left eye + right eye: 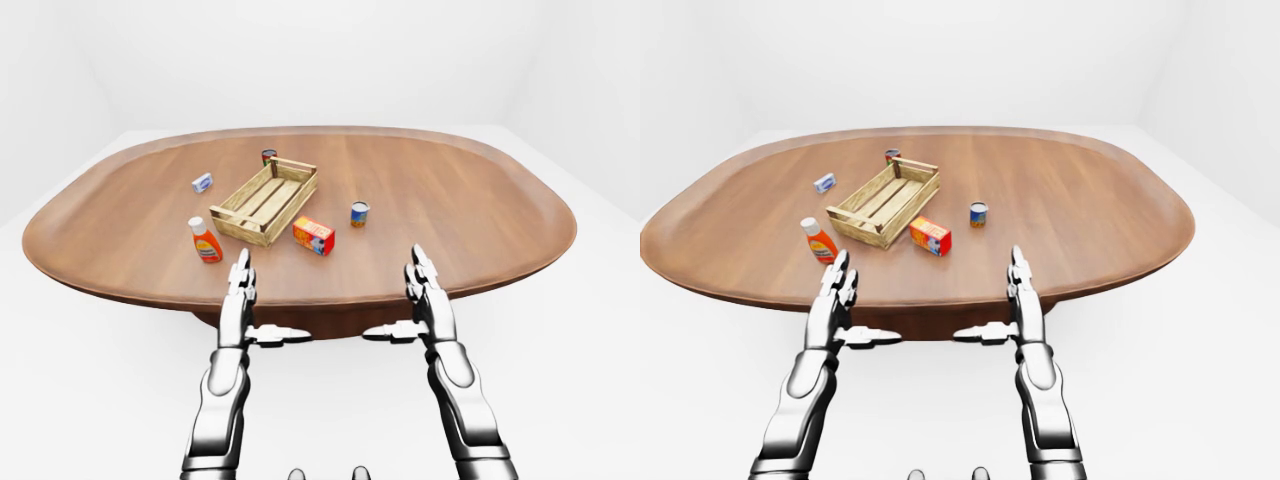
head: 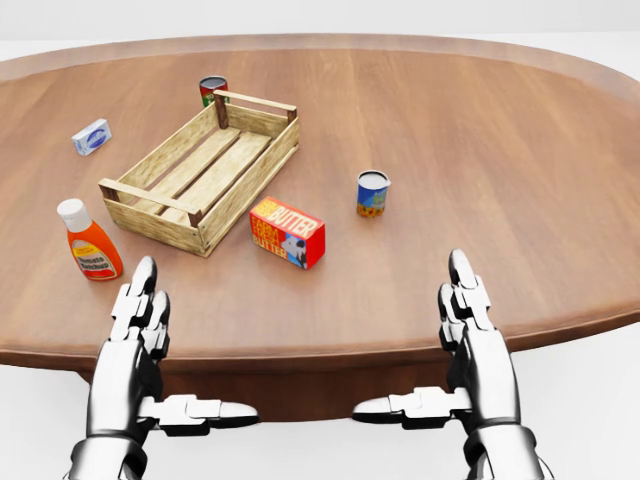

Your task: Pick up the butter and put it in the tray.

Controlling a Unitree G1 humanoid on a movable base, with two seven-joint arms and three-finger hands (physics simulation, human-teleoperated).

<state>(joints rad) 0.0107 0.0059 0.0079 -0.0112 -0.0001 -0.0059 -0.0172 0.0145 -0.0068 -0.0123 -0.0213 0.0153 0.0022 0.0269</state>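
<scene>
Both hands, left hand (image 2: 140,320) and right hand (image 2: 470,320), hover spread apart and empty, probably pre-reach; next, one must grasp the butter box (image 2: 287,232) beside the wooden tray (image 2: 150,196).

- A large oval wooden table (image 1: 470,200) with a raised, rounded rim fills the middle of the eye views
- Its top is warm brown with grain running from front to back
- A dark base (image 1: 330,322) shows under its near edge
- The floor (image 1: 590,350) is plain white
- The walls (image 1: 300,60) are bare white, meeting in soft corners
- Light is even and diffuse, with faint shadows
</scene>
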